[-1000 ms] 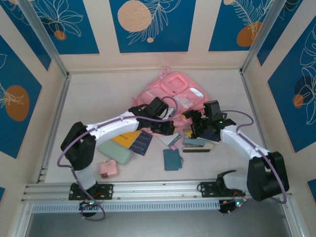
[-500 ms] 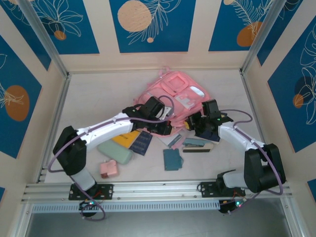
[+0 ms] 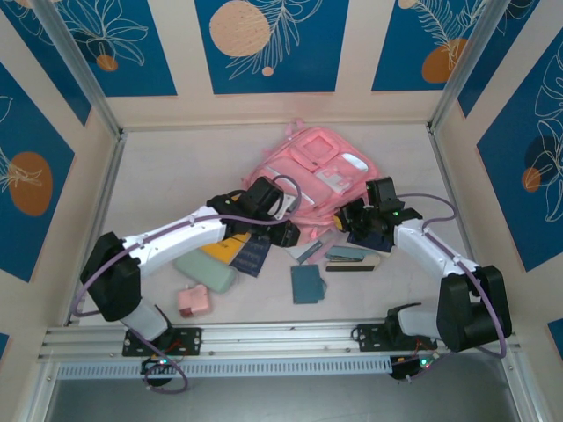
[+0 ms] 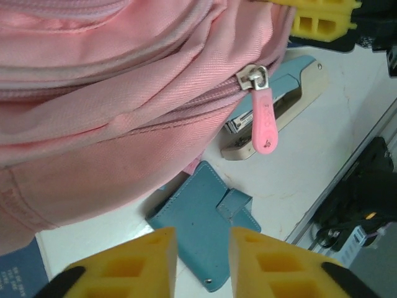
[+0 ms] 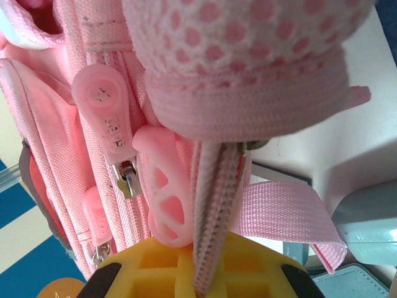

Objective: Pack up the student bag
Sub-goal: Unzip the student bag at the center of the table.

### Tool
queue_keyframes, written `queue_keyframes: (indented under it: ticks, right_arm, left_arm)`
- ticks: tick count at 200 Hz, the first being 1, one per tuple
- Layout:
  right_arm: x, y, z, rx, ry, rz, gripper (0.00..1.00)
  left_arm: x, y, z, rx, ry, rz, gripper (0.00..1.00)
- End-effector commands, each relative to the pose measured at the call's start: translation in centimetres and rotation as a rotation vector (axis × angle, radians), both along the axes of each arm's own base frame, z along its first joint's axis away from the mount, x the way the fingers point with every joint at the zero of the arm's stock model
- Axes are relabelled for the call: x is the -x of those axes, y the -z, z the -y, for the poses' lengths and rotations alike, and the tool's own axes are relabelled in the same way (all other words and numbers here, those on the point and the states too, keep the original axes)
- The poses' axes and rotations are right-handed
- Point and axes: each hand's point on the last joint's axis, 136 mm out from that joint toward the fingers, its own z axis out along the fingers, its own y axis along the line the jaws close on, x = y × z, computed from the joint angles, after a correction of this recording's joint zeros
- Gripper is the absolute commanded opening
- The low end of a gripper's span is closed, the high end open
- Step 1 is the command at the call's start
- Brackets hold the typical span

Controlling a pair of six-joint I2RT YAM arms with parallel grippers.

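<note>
Pinches zipper seam (image 5: 208,236) of student bag (image 3: 308,171), lying mid-back on the table (image 3: 176,167), in clenched right fingers (image 5: 155,267). Hangs left fingers (image 4: 133,264), released and empty, near its zipper pull (image 4: 263,127).

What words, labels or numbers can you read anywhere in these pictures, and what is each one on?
No text here reads clearly.
Pink zipper pull on the student bag: raised marks, too faint to read.
Pale rubber pull on the bag: embossed characters, illegible.
Dark blue booklet: small white print, too blurred to read.
</note>
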Motion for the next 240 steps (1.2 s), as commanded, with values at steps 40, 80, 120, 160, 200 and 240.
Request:
queue_keyframes:
  ticks: [40,80,120,160,200,240]
  right_arm:
    - [0.3,-1.6,-0.4,0.016,-0.018,0.038,0.0]
    - [0.3,-1.8,-0.7,0.014,-0.02,0.041,0.0]
    - [0.3,-2.0,-0.8,0.012,-0.022,0.041,0.0]
    - [0.4,-2.0,-0.9,0.004,-0.022,0.037,0.0]
    - [0.5,-2.1,-1.0,-0.01,-0.022,0.04,0.0]
    - [0.7,-1.8,-1.1,-0.02,-0.019,0.03,0.0]
  left_arm:
    - [-0.1,-2.3,2.4,-0.103,-0.02,0.06,0.57]
    - [0.0,-1.7,3.4,-0.218,-0.029,0.082,0.6]
    - [-0.4,-0.8,3.6,-0.362,-0.033,0.143,0.59]
    - [-0.8,-0.2,4.4,-0.403,-0.024,0.166,0.59]
    - [-2.0,0.6,4.3,-0.478,-0.036,0.207,0.54]
    - [-2.9,1.3,4.2,-0.567,-0.025,0.256,0.47]
